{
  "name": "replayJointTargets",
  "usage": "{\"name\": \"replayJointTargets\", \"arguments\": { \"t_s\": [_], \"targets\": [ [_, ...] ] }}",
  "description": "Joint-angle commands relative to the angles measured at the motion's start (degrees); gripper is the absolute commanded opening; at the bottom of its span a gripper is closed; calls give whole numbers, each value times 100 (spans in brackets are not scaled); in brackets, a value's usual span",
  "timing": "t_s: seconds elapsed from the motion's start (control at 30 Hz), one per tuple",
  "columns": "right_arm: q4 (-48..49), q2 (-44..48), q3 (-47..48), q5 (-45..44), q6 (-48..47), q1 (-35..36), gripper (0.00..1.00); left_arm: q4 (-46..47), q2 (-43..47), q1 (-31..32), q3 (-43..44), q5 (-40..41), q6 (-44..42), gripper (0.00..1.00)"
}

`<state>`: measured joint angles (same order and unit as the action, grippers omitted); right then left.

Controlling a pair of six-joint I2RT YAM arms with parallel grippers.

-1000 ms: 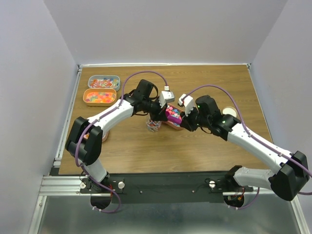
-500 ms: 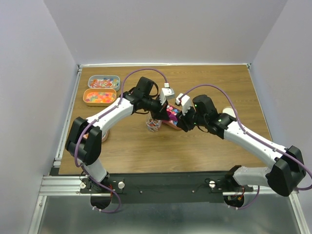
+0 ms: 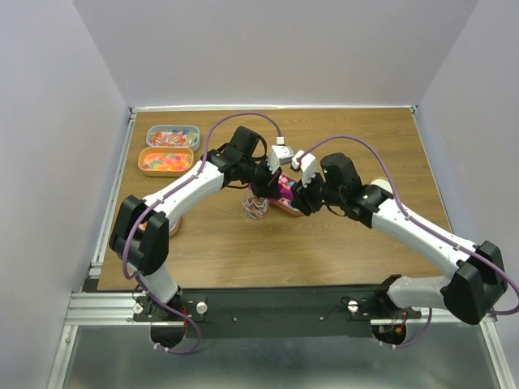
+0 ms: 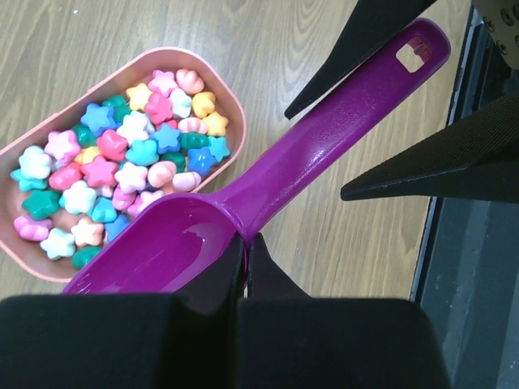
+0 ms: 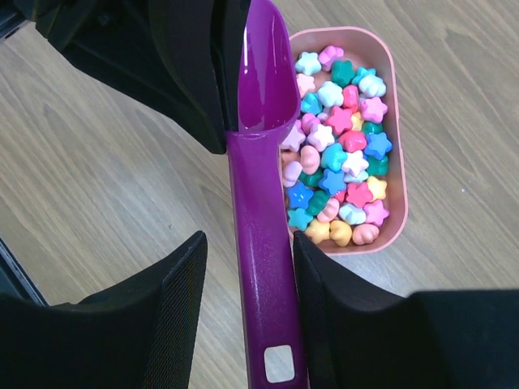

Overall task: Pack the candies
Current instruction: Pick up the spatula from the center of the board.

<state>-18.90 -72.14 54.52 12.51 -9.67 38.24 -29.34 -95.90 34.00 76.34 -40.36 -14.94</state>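
A magenta scoop (image 4: 324,138) hangs over the table, its bowl empty. My left gripper (image 4: 243,243) is shut on the scoop where the bowl meets the handle. My right gripper (image 5: 247,267) is open, with one finger on each side of the scoop's handle (image 5: 259,243); its right finger is close against the handle and the left one stands apart. Pastel star and shell candies (image 5: 340,154) fill a pink tray (image 5: 397,162) just beside the scoop. In the top view both grippers, the left (image 3: 272,174) and the right (image 3: 302,197), meet at the scoop (image 3: 285,188).
A small clear jar (image 3: 256,207) with some candies stands just left of the pink tray. Two more candy trays, a blue one (image 3: 172,136) and an orange one (image 3: 166,160), sit at the back left. A round cream lid (image 3: 381,185) lies behind the right arm.
My right gripper has moved left and farther back, so its fingers now straddle the scoop's handle. The left gripper still holds the scoop and has shifted only a little.
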Motion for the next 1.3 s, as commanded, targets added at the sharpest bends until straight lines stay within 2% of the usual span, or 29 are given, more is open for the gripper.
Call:
{"name": "replayJointTargets", "arguments": {
  "t_s": [0.0,0.1,0.17,0.23,0.27,0.33,0.37,0.43,0.53,0.57,0.7,0.73,0.77,0.8,0.9,1.07,1.2,1.27],
  "targets": [
    [44,-178,147,146,18,8,53,-89,54,46,233,143,26,0],
    [53,-222,111,129,9,8,48,-72,88,54,259,55,44,0],
    [53,-239,103,146,-8,8,39,-71,106,54,259,54,44,0],
    [53,-265,111,120,-8,8,38,-54,141,54,224,2,26,0],
    [53,-283,111,102,-8,8,33,7,159,54,206,-7,26,0],
    [53,-292,94,50,-8,8,30,51,220,54,136,10,17,0],
    [61,-283,85,15,-8,8,23,104,247,54,119,2,17,0],
    [61,-257,41,-29,-8,8,20,165,291,54,57,10,44,0],
    [61,-213,-11,-65,27,8,10,236,317,45,13,2,105,0],
    [61,-204,-20,-56,35,8,3,297,335,45,13,-7,140,0],
    [53,-90,-126,-100,79,8,1,447,370,-68,-5,89,403,1],
    [53,-55,-152,-170,106,8,1,499,396,-121,-13,107,508,4],
    [53,32,-205,-231,123,8,1,613,422,-182,-22,125,597,14],
    [53,68,-231,-301,150,-1,1,675,501,-270,-48,116,676,35],
    [-105,173,-249,-626,237,8,1,904,694,-613,-119,186,984,59],
    [-903,174,66,-1214,203,8,1,1474,976,-1175,-347,782,1729,66],
    [-1554,112,488,-1760,45,8,1,1379,784,-1343,-287,1712,1837,66],
    [-2080,42,840,-1814,-131,8,1,1239,634,-1343,-216,1908,1775,66]
  ]
}}
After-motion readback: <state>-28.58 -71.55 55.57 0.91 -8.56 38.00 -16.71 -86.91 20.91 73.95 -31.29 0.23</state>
